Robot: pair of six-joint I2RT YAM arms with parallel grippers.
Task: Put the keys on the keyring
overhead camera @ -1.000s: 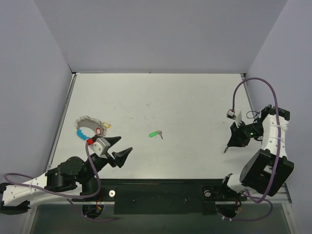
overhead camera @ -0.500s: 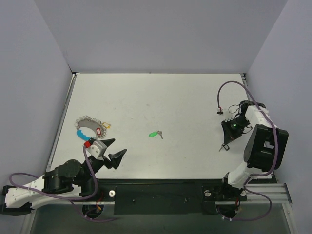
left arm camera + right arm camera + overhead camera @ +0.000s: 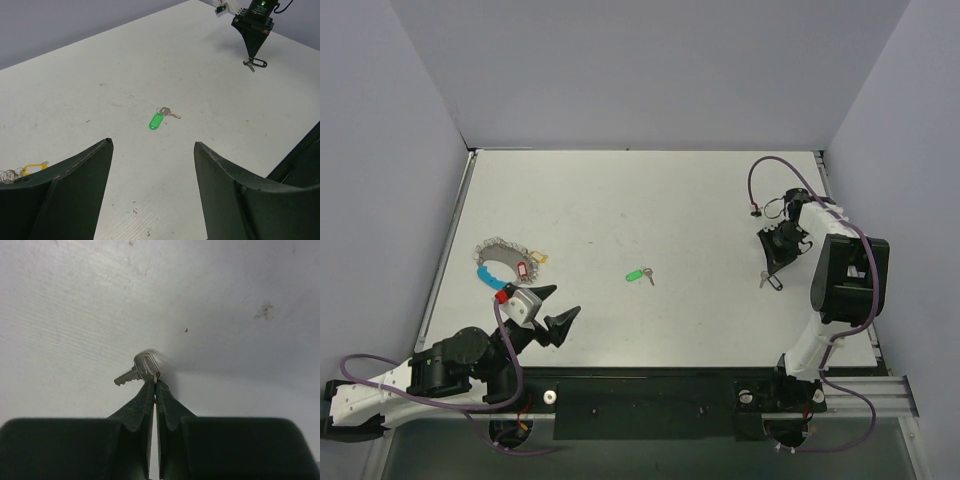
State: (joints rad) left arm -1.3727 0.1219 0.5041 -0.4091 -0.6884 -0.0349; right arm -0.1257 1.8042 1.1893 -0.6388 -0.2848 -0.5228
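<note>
My right gripper (image 3: 156, 382) is shut, pinching the small ring of a silver key (image 3: 140, 369) just above the table at the right. From above, that key and its black-rimmed tag (image 3: 771, 282) sit at the tip of the right gripper (image 3: 768, 273). The left wrist view has the tag (image 3: 258, 62) under the same gripper (image 3: 251, 55). The green-tagged key (image 3: 639, 274) (image 3: 157, 120) lies loose mid-table. The keyring (image 3: 505, 258) with blue, red and yellow tags rests at the left. My left gripper (image 3: 558, 309) (image 3: 152, 142) stands open and holds nothing, right of the keyring.
Grey walls close in the table on three sides. A black rail (image 3: 650, 405) runs along the near edge between the arm bases. The right arm's purple cable (image 3: 770, 165) loops above its wrist. Only the keyring's yellow tag (image 3: 32, 166) and some of its metal loops enter the left wrist view.
The right arm has swung from the table's right edge inward and farther back, carrying the black-tagged key. The left arm drew back slightly, still open.
</note>
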